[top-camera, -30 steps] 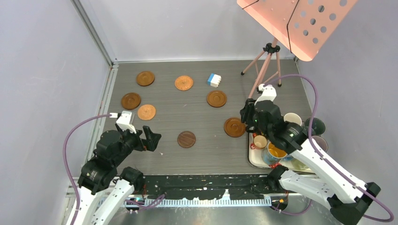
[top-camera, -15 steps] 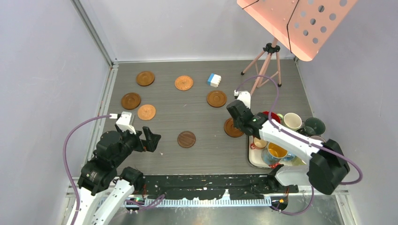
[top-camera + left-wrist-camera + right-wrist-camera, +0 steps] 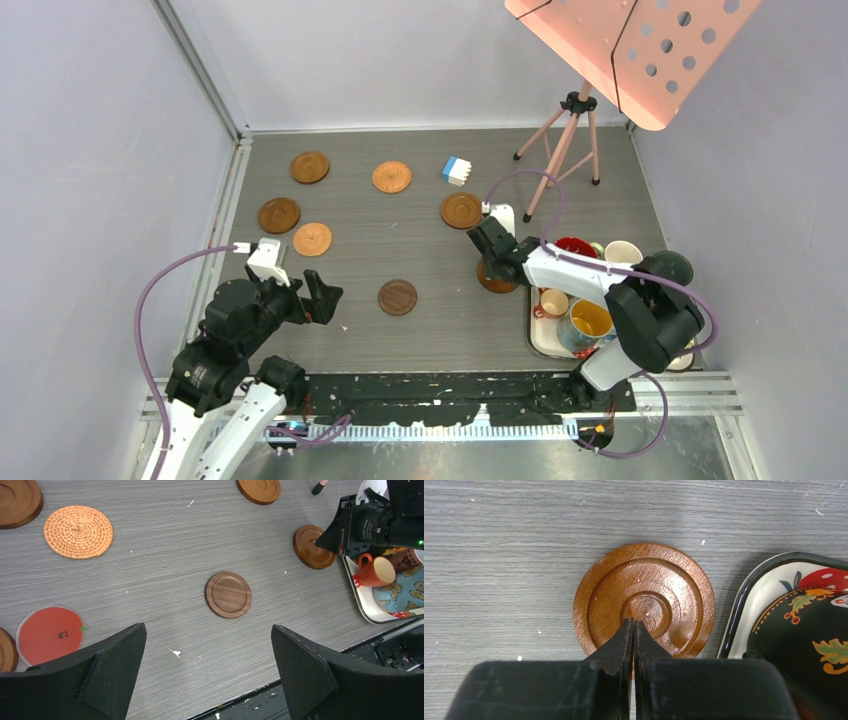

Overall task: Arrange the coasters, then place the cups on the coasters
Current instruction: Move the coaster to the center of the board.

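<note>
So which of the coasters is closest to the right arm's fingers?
The brown ringed coaster beside the tray: it alone lies directly under the shut right fingers.

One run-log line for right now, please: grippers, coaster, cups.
left gripper: open, empty | right gripper: shut, tips over ringed coaster beside tray | cups: grouped at tray, none on coasters

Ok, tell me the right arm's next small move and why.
Probably slide the ringed wooden coaster left, away from the tray: the right end effector is shut, tips over the coaster's centre, and the coaster lies close beside the tray's rim.
</note>
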You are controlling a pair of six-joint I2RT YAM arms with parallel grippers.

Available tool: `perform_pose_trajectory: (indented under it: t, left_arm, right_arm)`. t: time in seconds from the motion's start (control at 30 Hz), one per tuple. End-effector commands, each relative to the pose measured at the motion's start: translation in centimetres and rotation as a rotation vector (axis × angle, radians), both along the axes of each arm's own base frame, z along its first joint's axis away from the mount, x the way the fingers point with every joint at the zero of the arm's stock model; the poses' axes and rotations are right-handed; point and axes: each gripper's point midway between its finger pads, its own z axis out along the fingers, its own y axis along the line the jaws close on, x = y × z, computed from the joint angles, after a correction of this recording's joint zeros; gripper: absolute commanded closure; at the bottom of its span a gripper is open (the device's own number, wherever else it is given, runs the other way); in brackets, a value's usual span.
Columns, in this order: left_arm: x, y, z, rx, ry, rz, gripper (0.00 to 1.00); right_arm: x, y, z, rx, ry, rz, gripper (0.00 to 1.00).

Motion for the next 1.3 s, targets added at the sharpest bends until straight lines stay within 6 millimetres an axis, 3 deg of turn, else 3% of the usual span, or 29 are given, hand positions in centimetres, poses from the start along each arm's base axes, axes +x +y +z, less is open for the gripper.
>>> perform_pose_trajectory:
  t: [0.0, 0.23, 0.5, 0.8, 1.03, 1.27]
  left_arm:
    - [0.1, 0.1, 0.1, 0.004, -0.01, 0.006, 0.0]
    - [0.1, 0.1, 0.1, 0.004, -0.009, 0.006, 0.0]
    - [0.0, 0.2, 0.2, 0.002, -0.014, 0.006, 0.0]
    - [0.2, 0.6, 0.1, 0.012, -0.016, 0.035, 0.0]
    - [0.3, 0.7, 0.1, 0.014, -0.016, 0.04, 0.0]
    - [0.4, 0.7, -0.2, 0.022, 0.001, 0.039, 0.0]
  right_arm:
    - [1.4, 0.4, 0.3, 0.045, -0.038, -0.055, 0.95]
    - [1.2, -0.2, -1.5, 0.008, -0.008, -0.068, 0.95]
    - [-0.6, 1.9, -2.5, 0.086, 0.093, 0.056, 0.95]
    - [-4.2, 4.2, -2.8, 0.166, 0.179, 0.135, 0.95]
    - [-8.4, 6.1, -4.2, 0.198, 0.269, 0.188, 0.95]
    - [-11.9, 8.6, -4.3, 0.25, 0.302, 0.232, 0.95]
